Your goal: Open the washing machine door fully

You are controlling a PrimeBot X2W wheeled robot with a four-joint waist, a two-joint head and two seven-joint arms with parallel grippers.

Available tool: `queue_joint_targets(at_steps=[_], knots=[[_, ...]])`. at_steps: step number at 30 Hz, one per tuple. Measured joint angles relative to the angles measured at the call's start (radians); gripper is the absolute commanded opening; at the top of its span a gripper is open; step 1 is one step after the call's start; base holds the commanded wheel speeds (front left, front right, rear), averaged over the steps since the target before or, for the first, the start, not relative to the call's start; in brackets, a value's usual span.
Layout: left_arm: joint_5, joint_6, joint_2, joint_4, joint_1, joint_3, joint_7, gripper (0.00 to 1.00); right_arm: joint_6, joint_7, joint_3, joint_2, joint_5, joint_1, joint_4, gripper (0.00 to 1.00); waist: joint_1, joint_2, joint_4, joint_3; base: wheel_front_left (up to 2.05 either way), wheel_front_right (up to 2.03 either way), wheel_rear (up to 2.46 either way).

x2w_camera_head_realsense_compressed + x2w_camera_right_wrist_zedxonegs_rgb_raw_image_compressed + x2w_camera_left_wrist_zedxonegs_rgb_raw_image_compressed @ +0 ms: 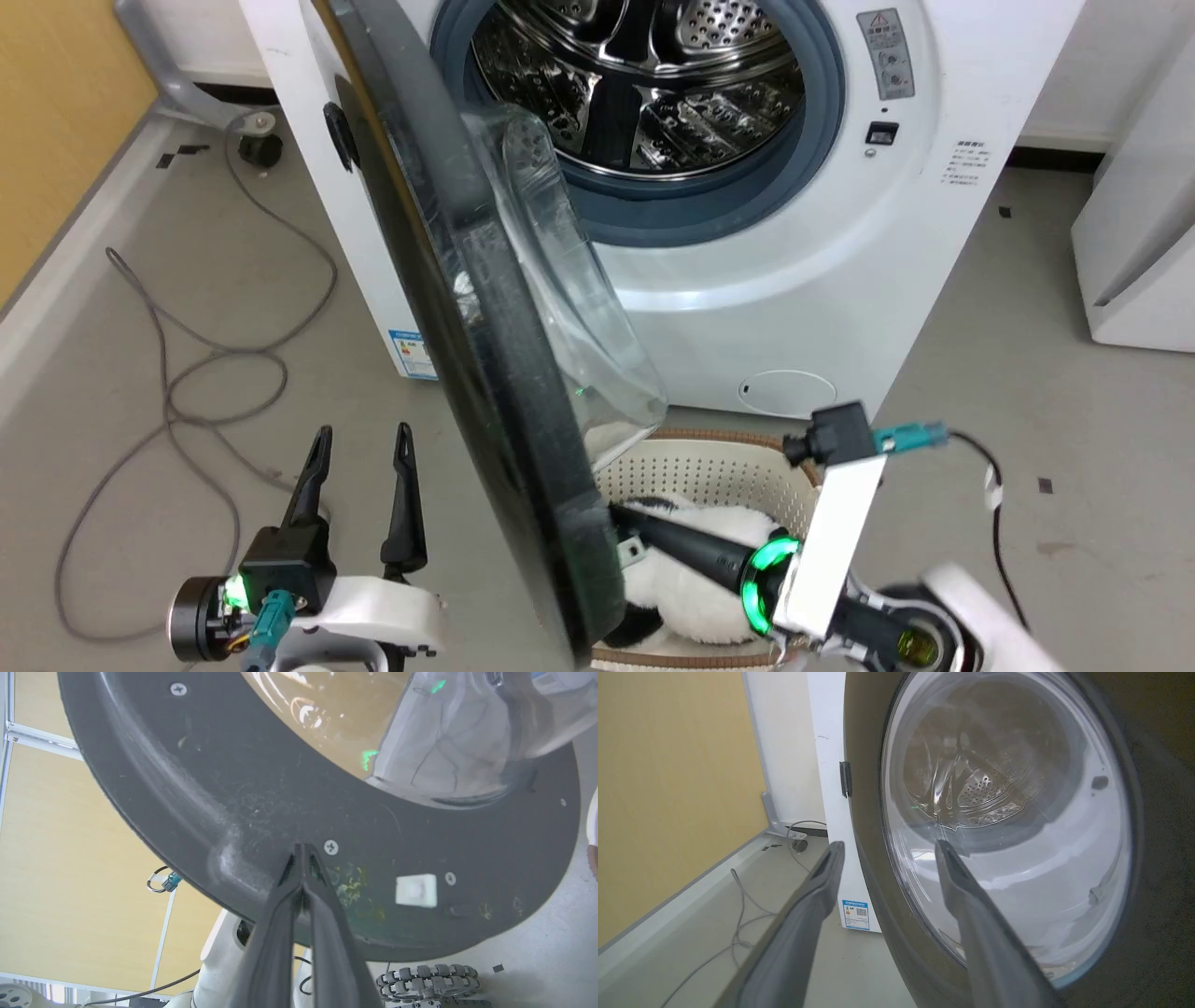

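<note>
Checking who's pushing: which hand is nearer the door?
Right. The right hand, shut, touches the door at its inner rim; the left hand hovers open, apart from the outer face.

The washing machine door (485, 308) hides the tips of the right pincer (627, 527), perhaps touching it.

One washing machine (840, 280). One washing machine door (485, 355). Two tools: left tool (364, 431), right tool (302, 851). One laundry basket (709, 467), one fluffy black-and-white bundle (691, 597) inside. One grey cable (168, 373) on floor (980, 308).
</note>
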Motion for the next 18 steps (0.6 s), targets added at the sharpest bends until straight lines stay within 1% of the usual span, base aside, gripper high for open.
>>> queue_joint_targets(at_steps=[5, 9, 13, 16, 18], knots=[[-0.001, 0.0, 0.0, 0.011, 0.015, 0.003, 0.0, 1.0, 0.0, -0.029, 0.018, 0.004, -0.021, 0.035, -0.014, 0.0, 0.0, 0.0, -0.008, -0.021, 0.0, 0.0, 0.0], [-0.001, 0.0, 0.0, 0.02, 0.032, 0.007, 0.0, 1.0, 0.0, -0.129, 0.005, -0.007, -0.062, 0.066, -0.041, 0.0, 0.0, 0.0, -0.018, -0.045, 0.0, 0.0, 0.0], [-0.001, -0.001, 0.0, 0.024, 0.049, 0.014, 0.0, 1.0, 0.0, -0.291, -0.027, -0.039, -0.134, 0.084, -0.073, 0.0, 0.0, 0.0, -0.034, -0.066, 0.0, 0.0, 0.0], [-0.001, -0.004, 0.0, 0.025, 0.05, 0.019, 0.0, 1.0, 0.0, -0.45, -0.042, -0.078, -0.233, 0.086, -0.076, 0.0, 0.0, 0.0, -0.046, -0.076, 0.0, 0.0, 0.0], [-0.001, -0.006, 0.0, 0.025, 0.051, 0.02, 0.0, 1.0, 0.0, -0.545, -0.06, -0.085, -0.244, 0.095, -0.075, 0.0, 0.0, 0.0, -0.053, -0.08, 0.0, 0.0, 0.0]])
